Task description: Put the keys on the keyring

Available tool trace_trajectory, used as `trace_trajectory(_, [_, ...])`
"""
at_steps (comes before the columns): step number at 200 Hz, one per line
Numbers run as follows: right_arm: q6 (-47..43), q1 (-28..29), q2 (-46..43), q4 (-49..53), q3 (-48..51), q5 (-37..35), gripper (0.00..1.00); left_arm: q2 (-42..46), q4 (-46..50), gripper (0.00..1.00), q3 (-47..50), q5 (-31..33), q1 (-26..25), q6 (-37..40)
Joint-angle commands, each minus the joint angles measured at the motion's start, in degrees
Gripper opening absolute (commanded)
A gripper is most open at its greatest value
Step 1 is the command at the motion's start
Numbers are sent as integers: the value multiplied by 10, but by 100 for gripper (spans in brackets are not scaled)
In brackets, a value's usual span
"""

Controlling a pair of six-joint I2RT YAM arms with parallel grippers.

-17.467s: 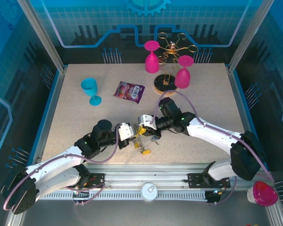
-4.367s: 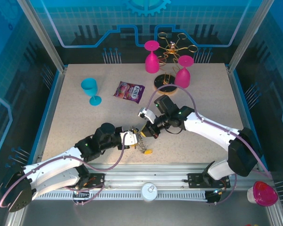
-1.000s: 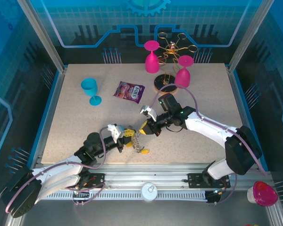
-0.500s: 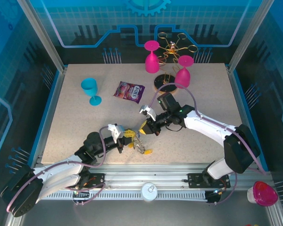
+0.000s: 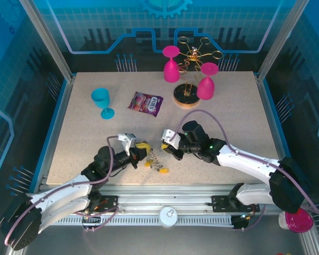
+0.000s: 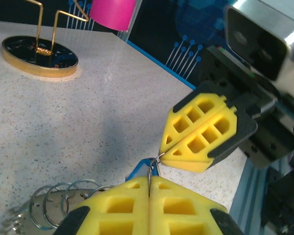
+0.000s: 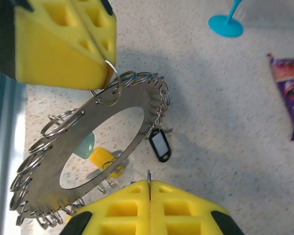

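The keyring [image 7: 39, 181], a flat grey metal ring fringed with small split rings, hangs tilted over the table [image 5: 80, 143] near its front edge, between the two grippers. At the far left of the table a teal goblet [image 5: 102, 102] stands upright, well apart from the work. The left gripper [image 5: 143, 147] has its yellow pads pressed fully together on one small split ring at the rim of the keyring and carries it by that ring. The keys [image 7: 160, 145] hang from the rim. One bears a black tag, and a pale teal tag [image 7: 86, 145] and a yellow tag [image 7: 107, 160] show through the ring's opening. A purple snack packet [image 5: 146, 103] lies flat farther back on the table. The right gripper [image 5: 165, 146] faces the left one, the tips of the two close together. Its pads are likewise fully closed, with a metal sliver [image 7: 148, 176] showing at the seam. What that sliver belongs to cannot be told. At the rear right a gold wire rack [image 5: 187, 96] stands on its round base, with two pink goblets [image 5: 206, 85] at it.
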State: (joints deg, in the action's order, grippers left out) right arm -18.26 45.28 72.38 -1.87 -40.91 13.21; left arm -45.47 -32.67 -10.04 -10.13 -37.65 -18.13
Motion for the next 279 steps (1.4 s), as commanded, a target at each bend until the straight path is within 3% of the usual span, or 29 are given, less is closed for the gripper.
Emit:
trace_trajectory(1, [-62, 11, 3, -92, 4, -6, 0, 19, 42, 0, -26, 18, 3, -81])
trace_trajectory(66, [-126, 34, -6, -133, 16, -43, 0, 36, 63, 0, -32, 0, 3, -157])
trace_trajectory(216, [-206, 90, 25, -128, 4, -108, 0, 21, 69, 0, -52, -18, 3, -183])
trace_trajectory(279, [-214, 95, 23, -131, 9, -100, 0, 19, 70, 0, -53, -9, 3, -189])
